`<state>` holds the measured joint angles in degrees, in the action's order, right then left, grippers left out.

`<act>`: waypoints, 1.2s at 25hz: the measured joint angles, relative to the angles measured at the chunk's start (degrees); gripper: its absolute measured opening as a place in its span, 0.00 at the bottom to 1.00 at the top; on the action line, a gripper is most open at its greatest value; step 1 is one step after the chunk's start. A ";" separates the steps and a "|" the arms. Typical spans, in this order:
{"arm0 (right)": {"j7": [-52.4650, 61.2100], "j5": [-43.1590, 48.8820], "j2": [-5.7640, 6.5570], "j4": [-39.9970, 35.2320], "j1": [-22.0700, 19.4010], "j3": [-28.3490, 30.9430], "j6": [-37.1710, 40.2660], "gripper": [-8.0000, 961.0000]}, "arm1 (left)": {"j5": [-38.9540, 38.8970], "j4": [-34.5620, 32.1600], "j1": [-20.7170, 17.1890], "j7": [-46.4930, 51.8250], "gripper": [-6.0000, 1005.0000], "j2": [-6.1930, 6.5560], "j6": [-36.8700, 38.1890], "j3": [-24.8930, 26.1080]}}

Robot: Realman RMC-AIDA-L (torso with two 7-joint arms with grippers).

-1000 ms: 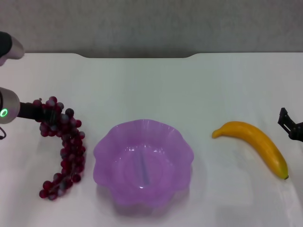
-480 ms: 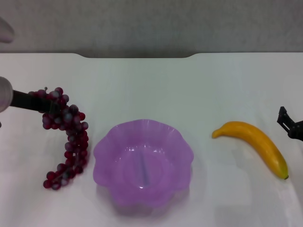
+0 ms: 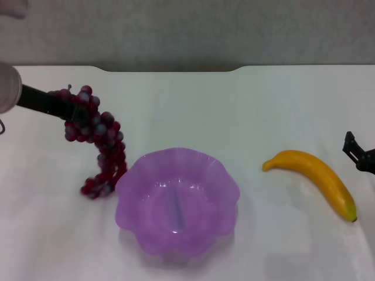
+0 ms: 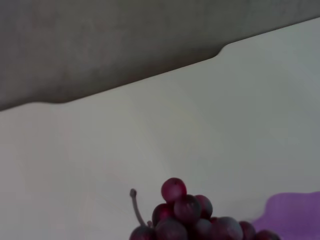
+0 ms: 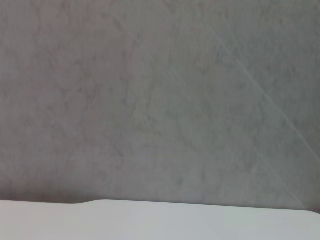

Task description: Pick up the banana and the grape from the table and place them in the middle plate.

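Head view, left gripper (image 3: pixel 63 107) gripping grape (image 3: pixel 96 140) beside middle plate (image 3: pixel 132 175) rim

You have 3 views. Your head camera looks forward and down from above the near side of the table (image 3: pixel 193 105), taking in its whole width up to the notched far edge. Your left wrist camera sits well above the table, close behind the grape (image 4: pixel 192 220), facing across the table toward the same notched edge and grey wall. Your right wrist camera points mostly at that wall, catching only a strip of the far edge (image 5: pixel 150 220).
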<state>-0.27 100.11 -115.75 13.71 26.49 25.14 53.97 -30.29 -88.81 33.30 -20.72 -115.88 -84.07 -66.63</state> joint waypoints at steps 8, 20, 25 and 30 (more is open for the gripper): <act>0.00 -0.01 0.00 0.00 -0.06 0.00 -0.02 0.93 | 0.17 -9.07 2.64 0.40 0.23 0.42 -8.48 2.96; 0.00 0.00 0.00 0.02 0.08 0.00 -0.78 0.93 | -0.59 -14.05 10.82 0.51 0.22 0.93 -23.37 4.56; 0.00 0.00 0.00 0.03 0.07 0.00 -0.80 0.93 | -2.08 -14.72 11.80 0.51 0.22 -0.09 -24.87 4.23; 0.00 0.00 0.00 -0.07 0.11 0.00 -0.80 0.93 | -6.11 -16.68 12.45 1.49 0.22 -0.18 -25.85 4.00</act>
<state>-0.27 100.11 -115.75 13.65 26.60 25.14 53.17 -36.40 -105.48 45.75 -19.22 -116.06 -109.91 -62.63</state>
